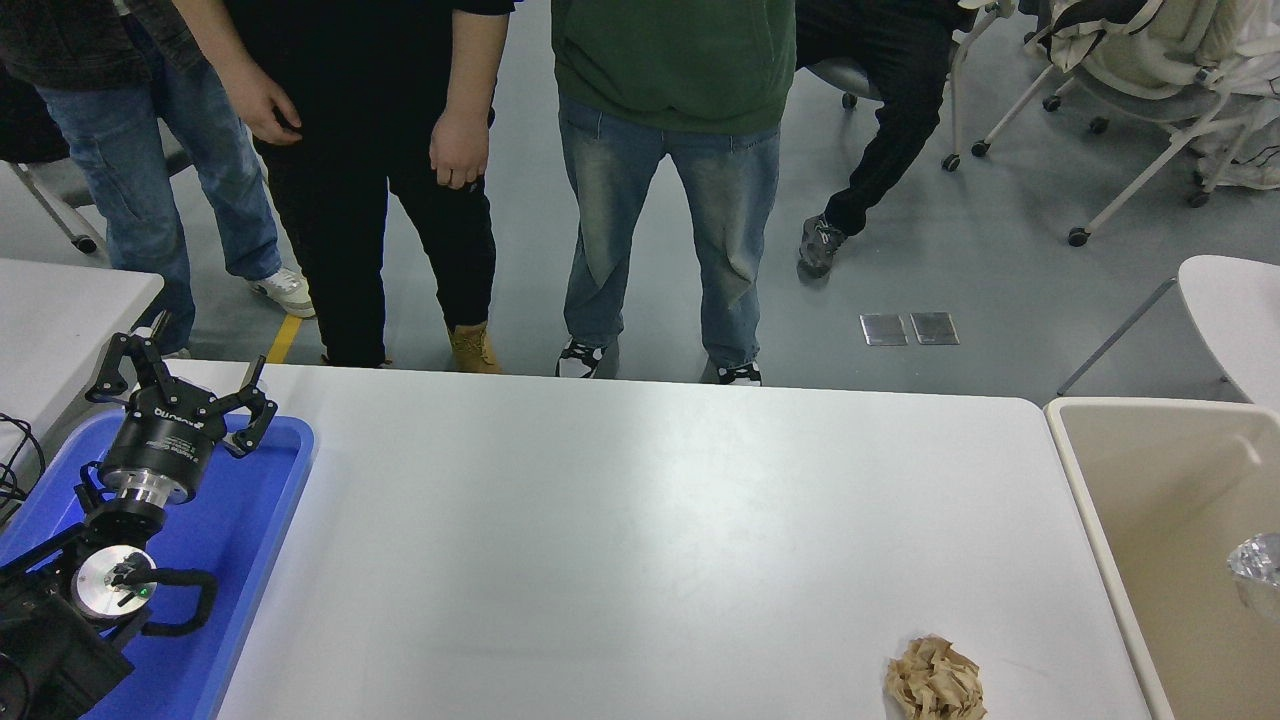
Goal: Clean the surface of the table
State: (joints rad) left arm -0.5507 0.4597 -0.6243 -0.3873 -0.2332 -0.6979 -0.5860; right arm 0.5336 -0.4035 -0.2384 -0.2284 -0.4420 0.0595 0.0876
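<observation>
The table surface [640, 520] is the wide white tabletop filling the lower middle of the head view. A crumpled brown paper ball [934, 681] lies on it near the front right. My left gripper [183, 393] is parked at the lower left over the blue tray [255, 520], its fingers spread open and empty. My right arm and gripper are out of view. A crumpled clear plastic piece [1256, 560] hangs over the beige bin [1100, 520] at the right edge.
Several people stand along the table's far edge, with hands [458, 150] hanging above it. A smaller white tabletop [60, 320] shows at the left and another white table corner [1235, 310] at the right. Wheeled chairs [1130, 90] stand at the back right.
</observation>
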